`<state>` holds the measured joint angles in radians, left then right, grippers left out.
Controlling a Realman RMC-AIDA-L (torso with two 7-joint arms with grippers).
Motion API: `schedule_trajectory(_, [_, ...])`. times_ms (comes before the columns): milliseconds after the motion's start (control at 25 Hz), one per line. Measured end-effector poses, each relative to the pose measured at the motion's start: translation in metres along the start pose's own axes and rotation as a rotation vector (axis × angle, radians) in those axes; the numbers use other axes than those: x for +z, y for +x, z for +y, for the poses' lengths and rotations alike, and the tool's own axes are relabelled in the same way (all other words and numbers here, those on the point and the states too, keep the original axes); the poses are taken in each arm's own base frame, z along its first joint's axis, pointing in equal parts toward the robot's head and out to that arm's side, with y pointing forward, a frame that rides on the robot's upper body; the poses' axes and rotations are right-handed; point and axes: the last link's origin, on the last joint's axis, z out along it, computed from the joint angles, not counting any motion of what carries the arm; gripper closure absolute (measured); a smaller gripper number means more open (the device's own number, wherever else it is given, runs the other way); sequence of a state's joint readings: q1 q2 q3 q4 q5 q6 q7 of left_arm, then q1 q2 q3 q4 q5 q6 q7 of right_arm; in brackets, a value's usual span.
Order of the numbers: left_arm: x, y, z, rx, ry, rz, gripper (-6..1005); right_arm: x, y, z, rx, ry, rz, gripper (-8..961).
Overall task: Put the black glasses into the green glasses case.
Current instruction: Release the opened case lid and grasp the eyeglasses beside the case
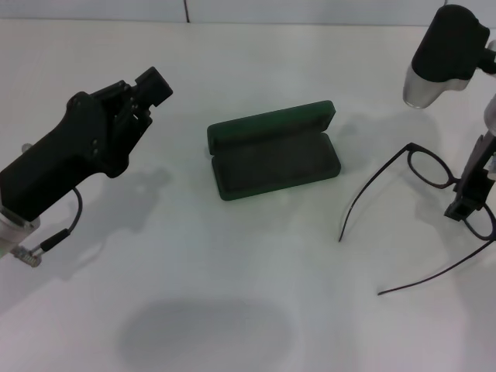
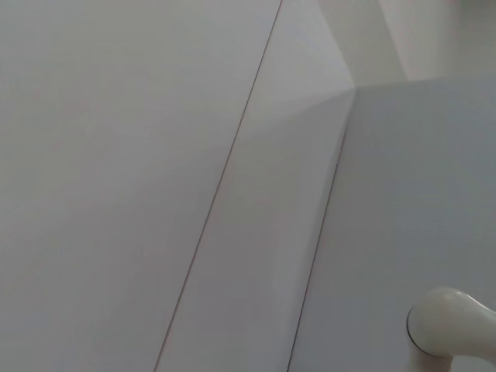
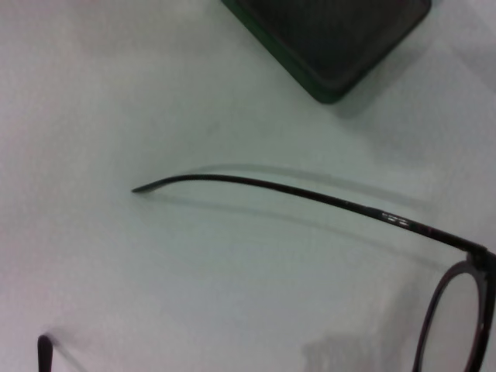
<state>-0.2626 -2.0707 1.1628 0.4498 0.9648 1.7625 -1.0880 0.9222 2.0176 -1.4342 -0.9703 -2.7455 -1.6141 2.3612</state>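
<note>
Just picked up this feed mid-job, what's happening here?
The right pincer is down at the front frame of the black glasses, which lie on the white table with temple arms unfolded. The green glasses case sits open at centre, nothing in it yet. The left pincer hangs idle on the left, away from both.

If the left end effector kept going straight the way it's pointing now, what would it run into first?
Probably nothing close. The left end effector aims up and away over bare table, passing behind the green glasses case. Its wrist view shows only plain wall panels. Depth is unclear.
</note>
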Motion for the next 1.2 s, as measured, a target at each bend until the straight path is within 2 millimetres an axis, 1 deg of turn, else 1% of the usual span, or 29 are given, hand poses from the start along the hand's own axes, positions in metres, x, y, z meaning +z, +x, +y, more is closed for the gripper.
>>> schedule_trajectory(120, [-0.001, 0.0, 0.0, 0.008, 0.001, 0.0, 943, 0.0, 0.001, -0.001, 0.04, -0.04, -0.081, 547])
schedule_trajectory(240, [-0.001, 0.0, 0.0, 0.009, 0.002, 0.0, 943, -0.004, 0.008, -0.005, 0.112, -0.097, -0.152, 548])
schedule_trajectory(440, [-0.002, -0.001, 0.001, 0.014, 0.004, 0.0, 944, -0.008, 0.023, -0.006, 0.212, -0.179, -0.189, 549])
schedule_trajectory(600, [-0.002, -0.001, 0.001, 0.019, 0.004, 0.0, 944, -0.011, 0.028, -0.008, 0.259, -0.185, -0.206, 550])
schedule_trajectory(1200, [-0.003, -0.001, 0.002, 0.017, 0.006, 0.002, 945, -0.007, 0.015, -0.014, 0.272, -0.14, -0.254, 554])
